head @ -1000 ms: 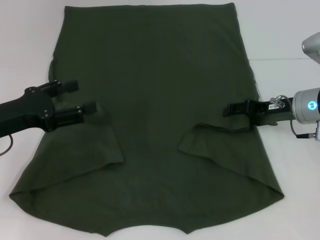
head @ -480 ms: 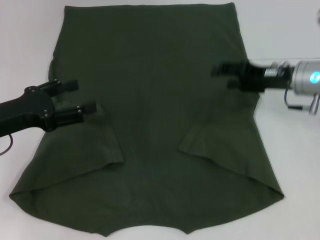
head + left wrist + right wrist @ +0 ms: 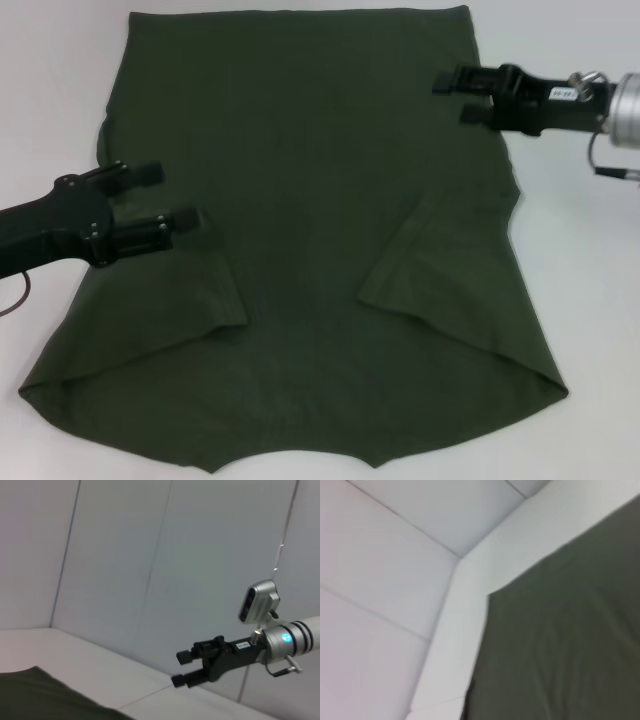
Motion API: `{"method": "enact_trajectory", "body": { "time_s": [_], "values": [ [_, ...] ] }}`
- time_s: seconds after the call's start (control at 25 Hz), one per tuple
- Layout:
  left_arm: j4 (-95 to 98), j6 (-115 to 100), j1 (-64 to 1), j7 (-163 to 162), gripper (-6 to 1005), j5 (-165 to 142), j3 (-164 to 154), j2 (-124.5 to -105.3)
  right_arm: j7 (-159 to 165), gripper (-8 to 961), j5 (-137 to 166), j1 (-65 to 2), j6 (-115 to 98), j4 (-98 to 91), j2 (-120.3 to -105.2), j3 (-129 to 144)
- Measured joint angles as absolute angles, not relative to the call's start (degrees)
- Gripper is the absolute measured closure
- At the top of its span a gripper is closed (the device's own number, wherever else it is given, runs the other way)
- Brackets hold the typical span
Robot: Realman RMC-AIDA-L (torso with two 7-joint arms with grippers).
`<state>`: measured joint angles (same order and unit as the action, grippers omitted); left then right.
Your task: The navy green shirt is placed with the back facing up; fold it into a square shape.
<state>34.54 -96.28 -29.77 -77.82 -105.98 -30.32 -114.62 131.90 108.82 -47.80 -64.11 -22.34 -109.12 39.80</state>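
The navy green shirt [image 3: 310,230] lies spread flat on the white table, with both sleeves folded inward over the body. My left gripper [image 3: 170,195] hovers open over the shirt's left edge, beside the folded left sleeve, with nothing between its fingers. My right gripper [image 3: 456,98] is open and empty above the shirt's far right part, near the right edge. The left wrist view shows the right gripper [image 3: 180,668] raised in the air and a corner of the shirt [image 3: 40,700]. In the right wrist view, the shirt [image 3: 560,645] fills the frame's lower right.
The white table [image 3: 50,100] shows bare strips left and right of the shirt. The shirt's near edge reaches the front of the head view. A pale panelled wall [image 3: 150,555] stands behind the table.
My right gripper has left the folded right sleeve and moved toward the far side along the shirt's right edge. The left gripper has shifted only slightly.
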Motion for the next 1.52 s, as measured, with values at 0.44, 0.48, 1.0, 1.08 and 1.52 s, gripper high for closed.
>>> {"method": "enact_trajectory", "body": {
  "time_s": [0.44, 0.48, 1.0, 1.08, 1.52],
  "values": [
    [33.93, -103.02, -30.76, -89.39, 85, -106.71, -33.56, -113.35, 112.06, 145, 107.38, -41.91, -85.43, -26.00, -106.67, 39.68],
    [33.87, -103.13, -30.64, -90.40, 85, -106.74, -34.30, -113.06, 109.30, 145, 107.80, -41.41, -87.27, -26.40, -106.81, 40.28],
    [33.33, -103.72, -31.63, -113.47, 85, -113.15, -34.70, -106.13, 99.64, 145, 116.97, -40.89, -96.73, -30.64, -108.96, 43.81],
    [33.42, -103.80, -31.94, -117.64, 85, -114.88, -34.57, -105.32, 99.75, 145, 117.43, -41.08, -97.47, -30.69, -108.97, 44.28],
    [33.83, -102.37, -29.17, -133.27, 85, -128.98, -21.65, -103.24, 100.60, 145, 117.56, -41.90, -97.52, -30.38, -109.07, 48.26]
  ]
}}
